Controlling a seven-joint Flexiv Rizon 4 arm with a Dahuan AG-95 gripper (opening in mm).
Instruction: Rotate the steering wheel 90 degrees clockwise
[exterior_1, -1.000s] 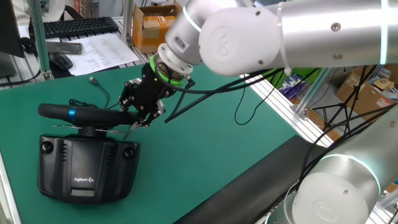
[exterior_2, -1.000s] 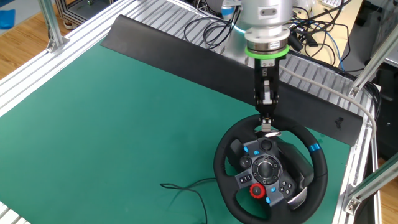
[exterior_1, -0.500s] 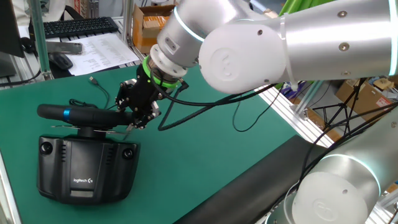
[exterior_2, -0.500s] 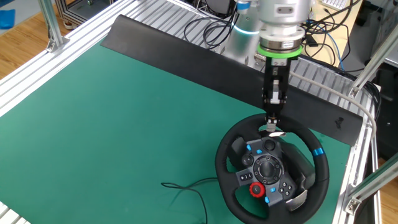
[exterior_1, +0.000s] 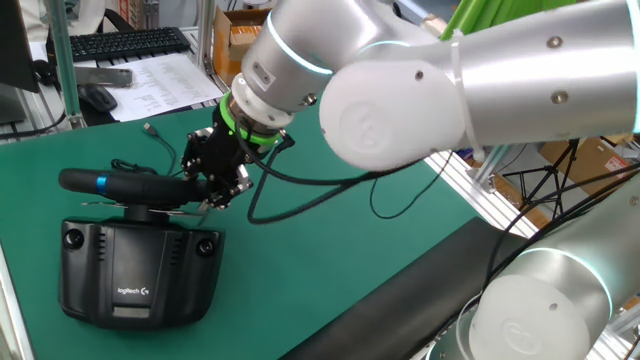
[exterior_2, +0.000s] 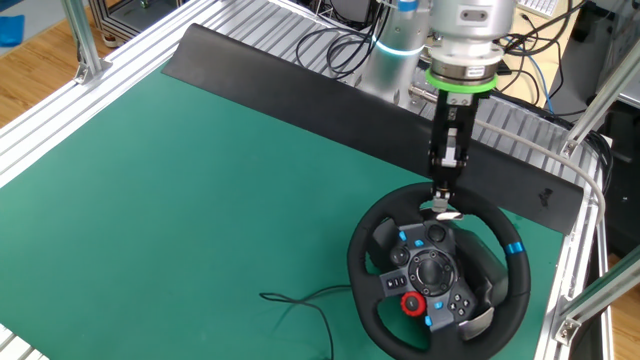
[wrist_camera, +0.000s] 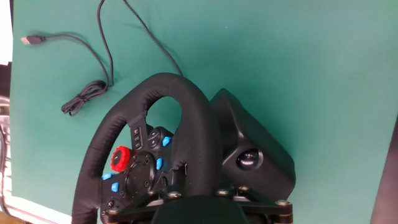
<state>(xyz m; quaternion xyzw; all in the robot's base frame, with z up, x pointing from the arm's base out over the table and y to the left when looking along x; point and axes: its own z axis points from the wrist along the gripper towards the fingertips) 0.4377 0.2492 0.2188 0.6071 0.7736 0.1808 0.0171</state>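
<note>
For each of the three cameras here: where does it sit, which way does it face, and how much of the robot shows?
One fixed view: high at the table's side, facing the base box; steering wheel edge-on, arm elbow and gripper visible.
The other fixed view: high, looking down on the wheel's face; wrist, gripper and part of the arm's base show.
Hand view: on the hand, looking along the fingers at the rim; only the gripper's bottom edge shows.
All share the wheel and green mat.

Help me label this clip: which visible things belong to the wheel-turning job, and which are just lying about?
Job: steering wheel; gripper at its rim.

Lying about: wheel's base box, loose USB cable, keyboard, mouse, papers, cardboard box.
</note>
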